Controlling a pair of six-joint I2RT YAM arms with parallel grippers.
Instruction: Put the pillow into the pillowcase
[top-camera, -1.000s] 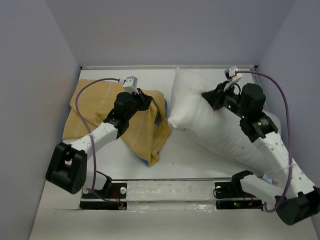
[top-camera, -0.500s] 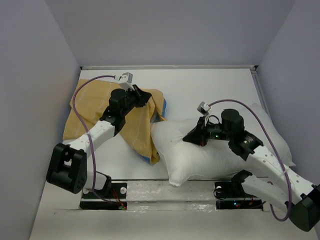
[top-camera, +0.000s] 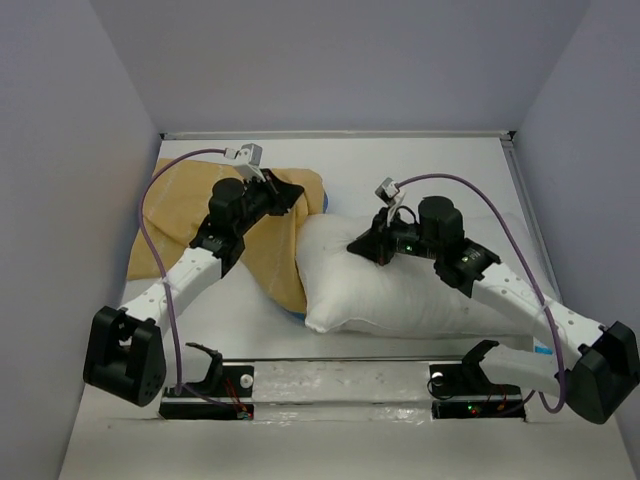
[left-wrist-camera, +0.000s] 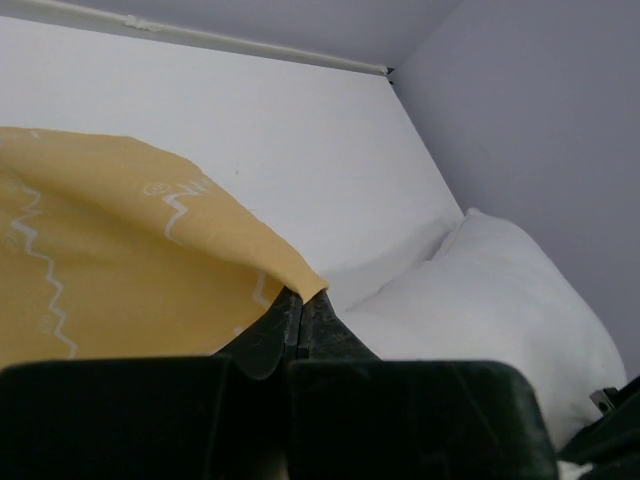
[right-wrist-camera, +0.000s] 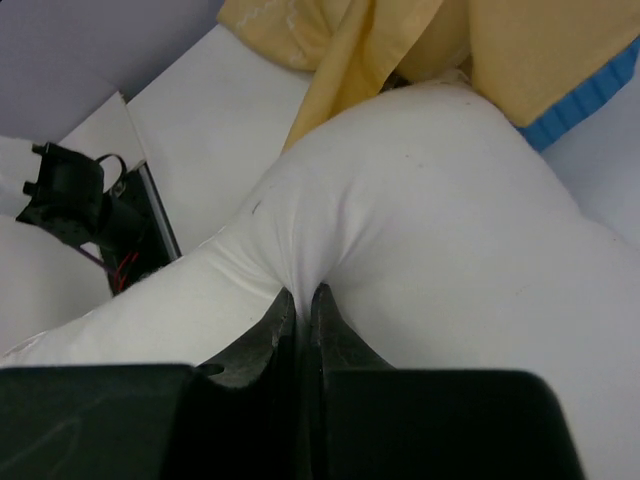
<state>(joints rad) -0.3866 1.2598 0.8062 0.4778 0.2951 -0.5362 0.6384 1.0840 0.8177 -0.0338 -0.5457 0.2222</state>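
Note:
The white pillow (top-camera: 400, 290) lies across the middle and right of the table, its left end against the pillowcase's opening. The mustard-yellow pillowcase (top-camera: 180, 215) lies at the back left, a strip of blue showing at its lower edge (top-camera: 290, 313). My left gripper (top-camera: 292, 190) is shut on the pillowcase's upper edge (left-wrist-camera: 270, 262) and holds it lifted. My right gripper (top-camera: 362, 245) is shut on a pinch of pillow fabric (right-wrist-camera: 300, 270) near the pillow's left end. In the right wrist view the pillow's end sits against the yellow cloth (right-wrist-camera: 520, 60).
Lavender walls enclose the table on the left, back and right. A clear rail (top-camera: 340, 380) with the two arm bases (top-camera: 215, 385) runs along the near edge. Purple cables (top-camera: 470, 190) loop above both arms.
My right gripper has dragged the pillow from the back right to the left and forward, up to the pillowcase's opening. My left gripper has kept its hold and lifted the pillowcase edge slightly.

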